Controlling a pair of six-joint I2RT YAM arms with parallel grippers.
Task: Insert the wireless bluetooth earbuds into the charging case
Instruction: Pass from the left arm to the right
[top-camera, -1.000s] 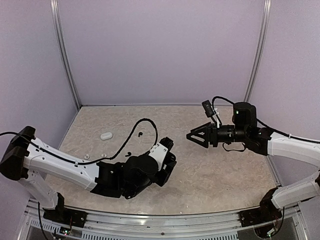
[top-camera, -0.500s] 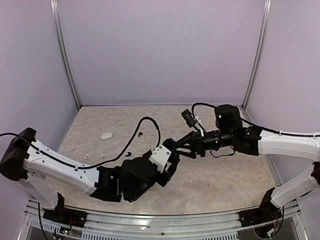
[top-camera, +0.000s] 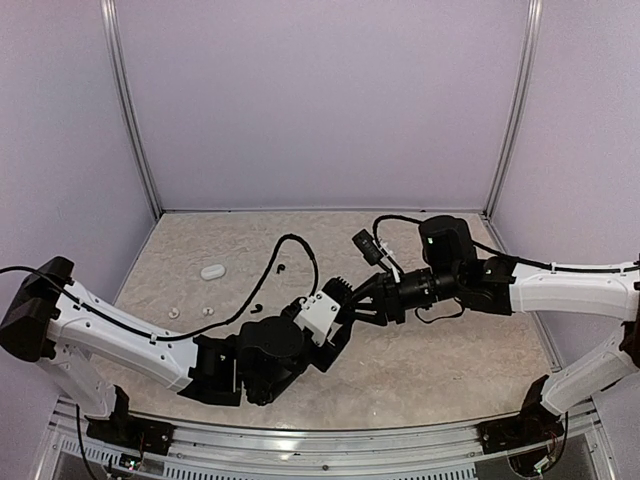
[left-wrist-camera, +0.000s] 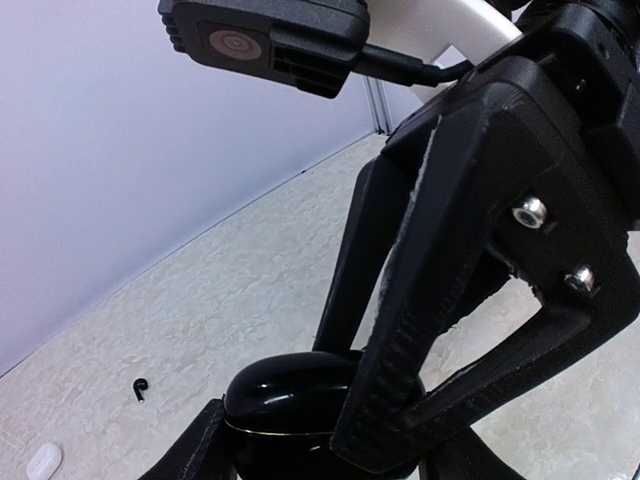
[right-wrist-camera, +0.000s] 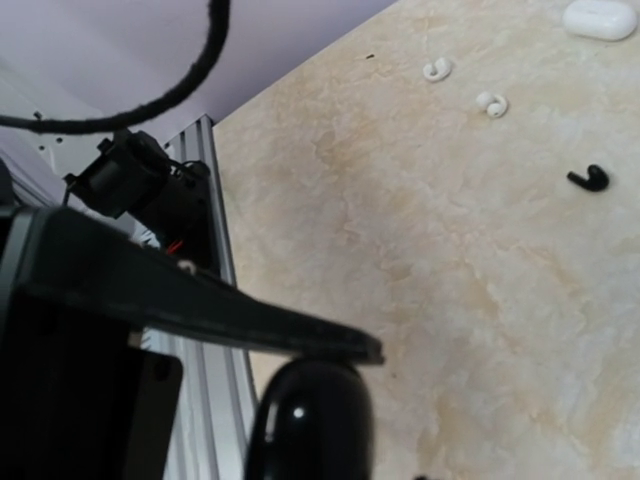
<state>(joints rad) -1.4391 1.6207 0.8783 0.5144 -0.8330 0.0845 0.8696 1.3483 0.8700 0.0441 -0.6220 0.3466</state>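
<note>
— Swung left, narrowed since a second ago: right pincer (top-camera: 352, 310), straddling black charging case (left-wrist-camera: 285, 395). Clamped?
— Cannot tell. Left pincer (top-camera: 338, 296) half open, gripping same case, frame centre.
— Earbuds?
— On counter (top-camera: 450, 350), left of centre: white earbuds (top-camera: 208, 311), black earbuds (top-camera: 257, 306), apart from case.

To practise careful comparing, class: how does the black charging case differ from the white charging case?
Colour: the black charging case is glossy black, the white charging case plain white.
Place: the black charging case sits in the left hand; the white charging case lies on the table.
Company: the right hand has its fingers flanking the black charging case; no hand is near the white charging case.
Both are small and rounded.
</note>
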